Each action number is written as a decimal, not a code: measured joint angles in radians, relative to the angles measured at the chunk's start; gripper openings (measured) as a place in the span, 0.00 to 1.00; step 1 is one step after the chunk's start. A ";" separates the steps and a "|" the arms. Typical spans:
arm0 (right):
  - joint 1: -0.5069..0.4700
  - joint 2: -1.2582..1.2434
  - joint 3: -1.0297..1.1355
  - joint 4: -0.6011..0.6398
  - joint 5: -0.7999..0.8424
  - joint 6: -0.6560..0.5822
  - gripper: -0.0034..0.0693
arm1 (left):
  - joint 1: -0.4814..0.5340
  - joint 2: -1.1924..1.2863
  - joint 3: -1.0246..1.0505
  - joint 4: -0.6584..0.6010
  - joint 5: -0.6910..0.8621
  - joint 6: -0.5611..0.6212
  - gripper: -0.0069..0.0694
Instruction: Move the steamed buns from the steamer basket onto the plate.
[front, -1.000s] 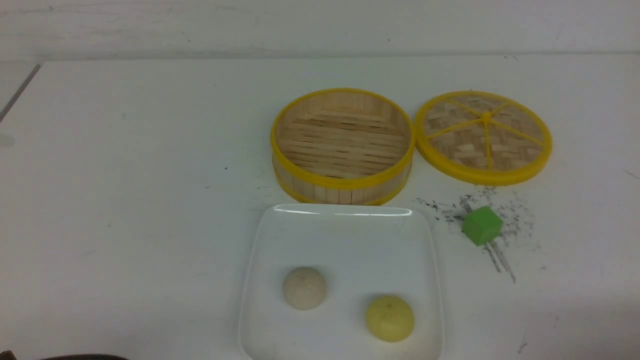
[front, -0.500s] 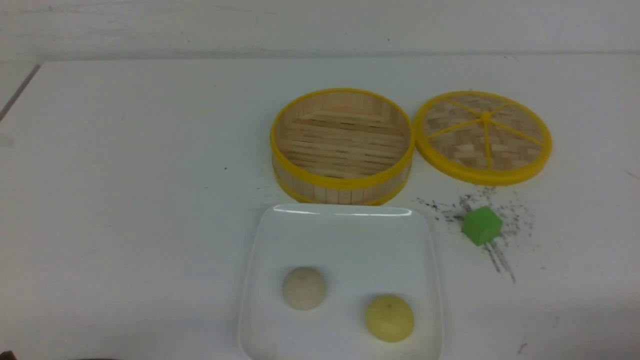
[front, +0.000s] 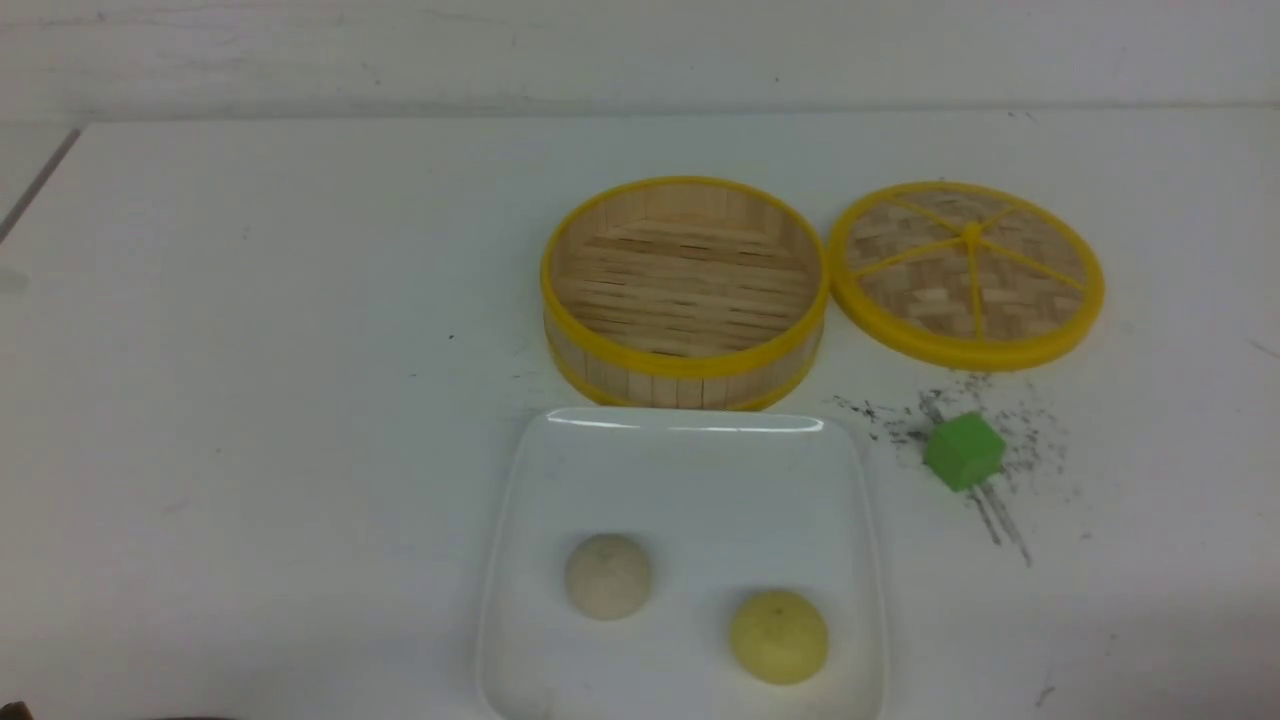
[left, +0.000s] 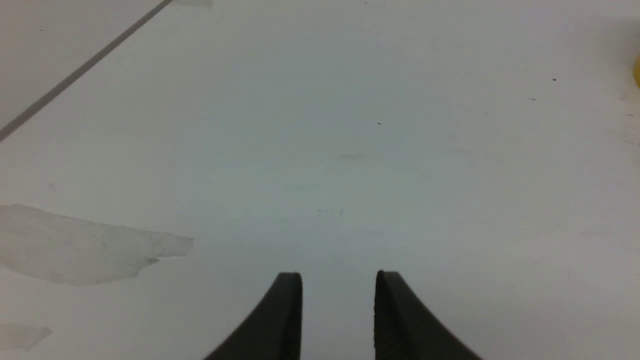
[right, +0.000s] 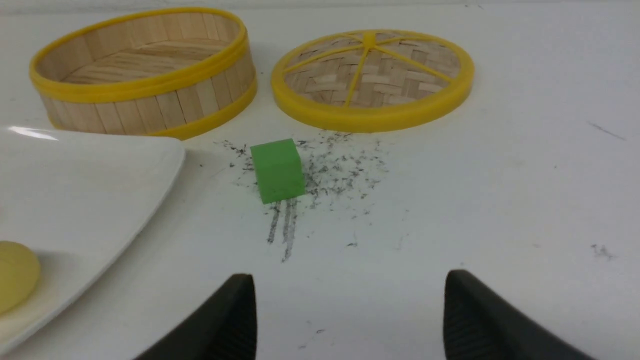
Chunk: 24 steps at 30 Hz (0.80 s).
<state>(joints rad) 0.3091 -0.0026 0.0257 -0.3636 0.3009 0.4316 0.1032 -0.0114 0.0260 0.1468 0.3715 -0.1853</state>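
Two buns sit low in the front view on the plate (front: 520, 520): the cream bun (front: 608, 575) toward lower centre-left, the yellow bun (front: 778, 636) to its right and nearer the bottom edge, apart from each other. Over the last second a dark sliver at the lower left corner has shrunk almost out of the frame, while buns, plate and basket have not shifted. I judge the transfer done and the arms drawn back.

The left gripper (left: 339, 280) shows its jaws partly apart over bare table, holding nothing. The right gripper (right: 350, 285) stands wide and empty, with the green cube (right: 278, 169) ahead of it among dark scuff marks.

Further up the front view, the steamer basket (front: 685, 375) is empty, its near wall just beside the plate's far rim. The woven lid (front: 966, 270) lies flat at upper right, close beside the basket; I cannot tell if the rims touch.

Open table fills about the left third of the frame. The right side is tighter, with cube and lid near.
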 joint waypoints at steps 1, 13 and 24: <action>0.000 0.000 0.000 -0.051 0.000 -0.009 0.71 | 0.000 0.000 0.000 0.000 0.000 0.000 0.41; 0.000 0.000 0.000 -0.561 -0.005 -0.038 0.55 | 0.000 0.000 0.000 0.000 0.001 0.001 0.41; -0.035 0.000 0.000 -0.587 0.011 0.426 0.36 | 0.000 0.000 0.000 0.000 0.001 0.001 0.41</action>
<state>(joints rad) 0.2742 -0.0026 0.0257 -0.9503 0.3118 0.8576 0.1032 -0.0114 0.0260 0.1468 0.3726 -0.1845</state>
